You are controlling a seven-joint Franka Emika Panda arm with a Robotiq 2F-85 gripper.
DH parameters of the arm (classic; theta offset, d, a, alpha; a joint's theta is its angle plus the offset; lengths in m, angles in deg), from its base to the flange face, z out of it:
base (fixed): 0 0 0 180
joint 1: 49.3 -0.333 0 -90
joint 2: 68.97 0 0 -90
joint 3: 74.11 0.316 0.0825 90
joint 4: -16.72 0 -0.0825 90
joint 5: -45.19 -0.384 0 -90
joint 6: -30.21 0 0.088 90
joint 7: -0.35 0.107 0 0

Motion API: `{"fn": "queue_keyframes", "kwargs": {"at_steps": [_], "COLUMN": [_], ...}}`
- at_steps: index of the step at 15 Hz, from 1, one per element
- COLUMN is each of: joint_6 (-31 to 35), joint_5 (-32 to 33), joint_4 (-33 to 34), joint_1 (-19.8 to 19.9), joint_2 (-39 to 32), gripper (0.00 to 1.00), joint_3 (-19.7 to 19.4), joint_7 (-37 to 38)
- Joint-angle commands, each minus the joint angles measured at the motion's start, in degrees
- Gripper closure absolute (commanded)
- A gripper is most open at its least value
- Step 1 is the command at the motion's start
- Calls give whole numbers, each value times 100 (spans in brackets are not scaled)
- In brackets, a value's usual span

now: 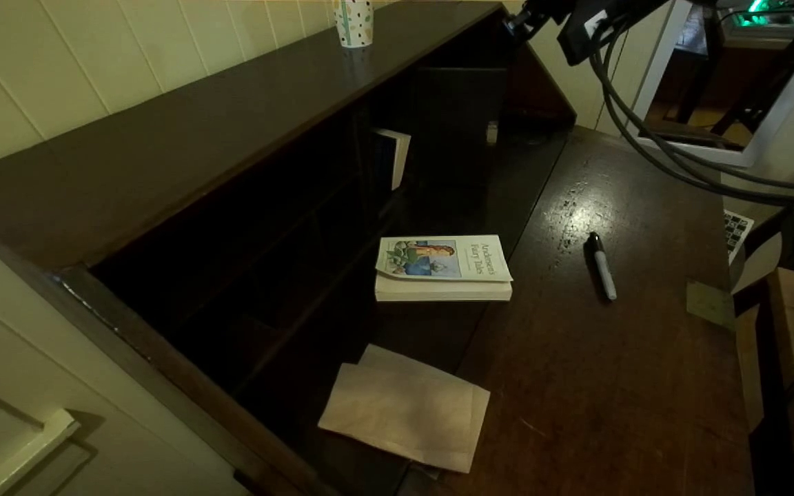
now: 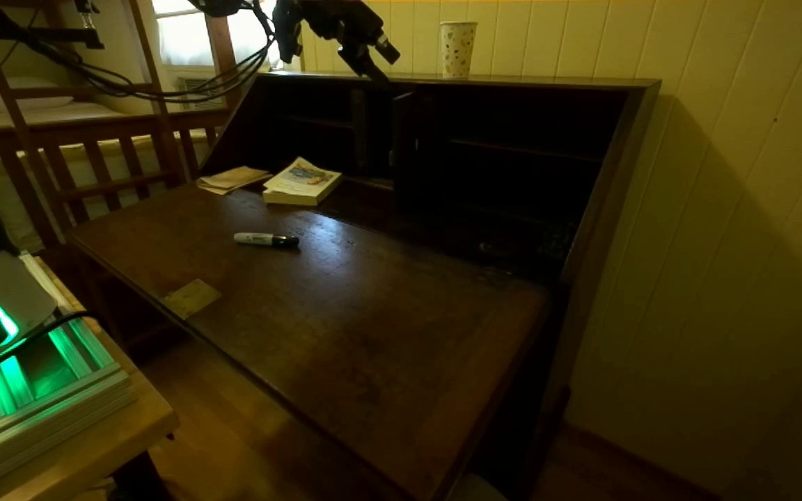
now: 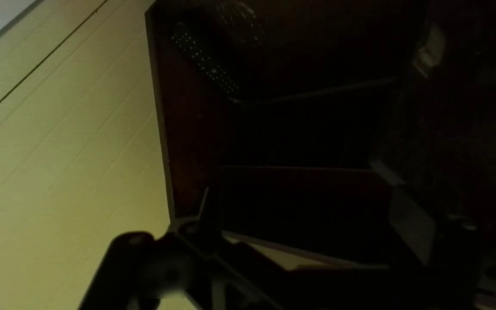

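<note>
Robotiq gripper [image 3: 295,189], jaws spread wide, faces desk compartment [image 3: 308,140] | dotted paper cup [image 2: 457,49] stands on top ledge [image 1: 197,117] | black-capped marker [image 2: 266,240] on drop-leaf [image 2: 373,348], well inside edge

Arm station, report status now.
Gripper open, nothing held, near the upper edge of the desk. Cabinet door close by, standing open. Possible obstruction: that door; paper cup on top stands apart.

A home bedroom: beyond 1 corner of the table [image 2: 345,327], a wooden-railed bed [image 2: 115,125] with pale bedding [image 2: 88,110] stands near a bright window [image 2: 182,42], with panelled wall [image 2: 735,76] alongside.
</note>
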Motion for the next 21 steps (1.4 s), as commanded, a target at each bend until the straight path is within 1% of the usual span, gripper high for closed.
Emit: {"fn": "queue_keyframes", "kwargs": {"at_steps": [1,3,5,6,7,8,11,16,21], "joint_6": [-244,-280,-191,-140,81,186,736,1590,2301], "joint_5": [-370,-431,-362,-428,-248,-275,156,973,2040], "joint_4": [-225,-211,-203,-211,-220,-236,-274,-316,-194], "joint_1": [-120,-173,-216,-243,-232,-252,-201,-127,12], "joint_2": [534,652,616,614,553,530,413,161,-207], "gripper": [0,0,0,0,0,0,0,0,0], "joint_3": [150,240,322,352,367,381,396,316,138], "joint_7": [-306,-297,-126,-108,139,229,878,1958,3189]}}
